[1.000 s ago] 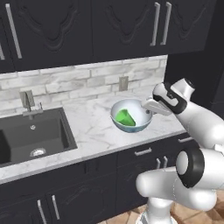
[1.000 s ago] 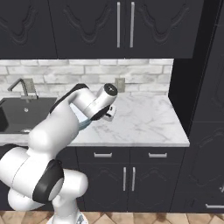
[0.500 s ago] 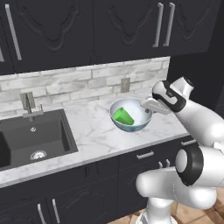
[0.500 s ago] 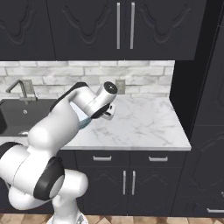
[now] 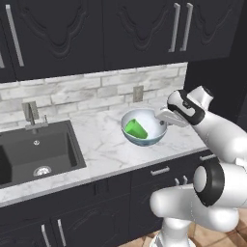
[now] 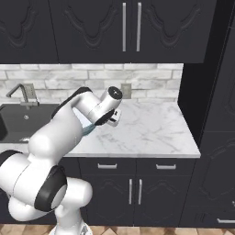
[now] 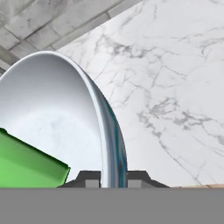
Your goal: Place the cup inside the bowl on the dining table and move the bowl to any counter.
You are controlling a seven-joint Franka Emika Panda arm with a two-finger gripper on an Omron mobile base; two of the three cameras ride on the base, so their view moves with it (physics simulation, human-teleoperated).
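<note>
The white-grey veined marble bench (image 5: 103, 144) runs left to right over black cabinets with bar handles (image 5: 159, 171). A dark inset sink (image 5: 34, 154) occupies the left part of the bench, with a grey faucet (image 5: 30, 115) at its far edge. A whitish brick backsplash (image 5: 82, 91) rises behind the bench and carries a small wall outlet (image 5: 138, 93). Black upper cabinets (image 5: 120, 34) with long vertical handles hang above. On the right, the bench ends against a tall black cabinet column (image 6: 211, 114). A strip of brown tiled floor (image 6: 137, 229) shows at the near edge.

The round wide bowl, white inside and pale blue patterned outside (image 5: 143, 128), is over the bench to the right of the sink, near the outlet; whether its base touches the marble cannot be determined. The small bright-green tapered cup (image 5: 136, 129) lies tilted on its side inside the bowl, toward its left part.

The fingers (image 7: 110, 180) are nearly closed and clamp the right rim of the bowl, one finger inside the wall and one outside. In the hand view, the bowl rim runs between the two finger tips, with bare marble to the right.
</note>
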